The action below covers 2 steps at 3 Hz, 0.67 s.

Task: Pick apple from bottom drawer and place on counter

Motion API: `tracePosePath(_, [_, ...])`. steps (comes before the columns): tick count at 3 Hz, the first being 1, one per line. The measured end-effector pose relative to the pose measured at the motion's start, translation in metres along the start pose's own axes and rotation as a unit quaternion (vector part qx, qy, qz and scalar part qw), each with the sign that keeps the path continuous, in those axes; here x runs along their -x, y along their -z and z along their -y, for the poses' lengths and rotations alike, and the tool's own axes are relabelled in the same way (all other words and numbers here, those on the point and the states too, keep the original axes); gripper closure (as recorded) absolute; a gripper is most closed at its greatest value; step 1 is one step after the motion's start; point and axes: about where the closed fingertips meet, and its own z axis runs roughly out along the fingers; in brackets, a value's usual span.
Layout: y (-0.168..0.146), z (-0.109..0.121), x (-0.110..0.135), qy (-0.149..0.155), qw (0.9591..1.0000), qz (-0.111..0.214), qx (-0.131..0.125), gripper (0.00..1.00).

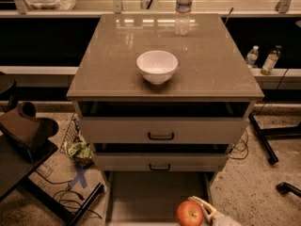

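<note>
Sitting at the front right corner of the open bottom drawer (150, 192), apple (189, 213), red, gripper (205, 209) against its right side, jaws seemingly pinching it for lifting; destination tabletop (211, 74) above carries white bowl (157, 66) near centre.
</note>
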Motion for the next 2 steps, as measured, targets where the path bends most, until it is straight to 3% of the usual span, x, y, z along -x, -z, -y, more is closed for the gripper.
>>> tracePosePath(1, [0.0,0.0,0.0,0.0,1.0,0.0,0.0,1.0])
tracePosePath(2, [-0.003,0.016,0.014,-0.011,0.9999,0.001,-0.009,1.0])
